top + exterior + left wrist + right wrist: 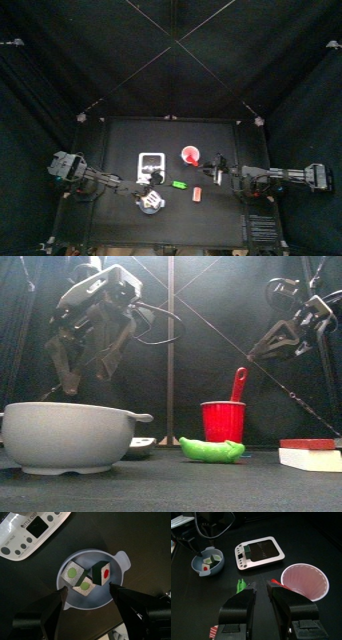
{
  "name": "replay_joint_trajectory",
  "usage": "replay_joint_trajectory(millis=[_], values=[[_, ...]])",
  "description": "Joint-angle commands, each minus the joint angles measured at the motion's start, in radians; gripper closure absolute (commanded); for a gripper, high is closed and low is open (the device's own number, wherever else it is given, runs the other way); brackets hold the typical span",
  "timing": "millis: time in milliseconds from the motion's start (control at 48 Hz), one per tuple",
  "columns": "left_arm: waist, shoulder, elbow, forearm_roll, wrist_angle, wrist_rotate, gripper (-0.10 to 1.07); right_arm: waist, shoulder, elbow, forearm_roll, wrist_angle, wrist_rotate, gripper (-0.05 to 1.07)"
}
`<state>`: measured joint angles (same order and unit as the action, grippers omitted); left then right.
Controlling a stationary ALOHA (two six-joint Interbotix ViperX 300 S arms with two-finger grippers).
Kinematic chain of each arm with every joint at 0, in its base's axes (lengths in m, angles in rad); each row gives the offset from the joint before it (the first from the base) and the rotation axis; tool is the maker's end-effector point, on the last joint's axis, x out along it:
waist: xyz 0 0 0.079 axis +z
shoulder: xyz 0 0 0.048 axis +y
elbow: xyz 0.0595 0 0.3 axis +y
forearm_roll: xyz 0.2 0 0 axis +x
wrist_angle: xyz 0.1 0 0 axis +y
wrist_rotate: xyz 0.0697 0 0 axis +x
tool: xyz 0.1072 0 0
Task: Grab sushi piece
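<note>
Bowl (91, 579) with three sushi pieces (104, 572) sits under wide-released left tool (89, 594); right tool (264, 592) open, empty, near red cup (306, 581).

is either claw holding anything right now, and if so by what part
Nothing is held. The left claw hangs open above the bowl of sushi pieces, touching none. The right claw is empty too, near the red cup.
</note>
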<state>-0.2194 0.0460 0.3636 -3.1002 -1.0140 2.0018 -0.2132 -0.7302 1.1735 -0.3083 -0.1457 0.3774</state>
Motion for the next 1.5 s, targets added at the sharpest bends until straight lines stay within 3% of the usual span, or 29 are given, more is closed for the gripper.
replay_joint_trajectory(millis=[0,271,521,729,979,1271,1479], values=[[0.018,-0.038,-0.012,0.009,-0.011,0.005,-0.01,0.000,-0.002,-0.021,0.002,-0.003,0.002,0.36],[0.115,-0.086,0.011,0.057,-0.025,0.006,-0.01,0.005,-0.002,-0.020,-0.003,-0.003,0.000,0.36],[0.222,-0.072,0.029,0.118,-0.012,0.005,-0.01,0.005,-0.002,-0.018,-0.005,-0.003,0.000,0.36],[0.270,-0.041,0.034,0.117,0.017,-0.017,-0.01,0.006,-0.002,-0.018,-0.008,-0.003,0.000,0.36],[0.291,-0.011,0.011,0.121,0.035,-0.034,-0.01,0.008,-0.006,-0.018,-0.008,-0.003,-0.002,0.36],[0.298,0.032,-0.018,0.198,0.115,-0.115,-0.01,0.008,-0.006,-0.018,-0.008,-0.003,-0.002,0.36],[0.293,0.035,0.009,0.196,0.114,-0.141,0.00,0.008,-0.006,-0.017,-0.008,-0.003,-0.002,0.36]])
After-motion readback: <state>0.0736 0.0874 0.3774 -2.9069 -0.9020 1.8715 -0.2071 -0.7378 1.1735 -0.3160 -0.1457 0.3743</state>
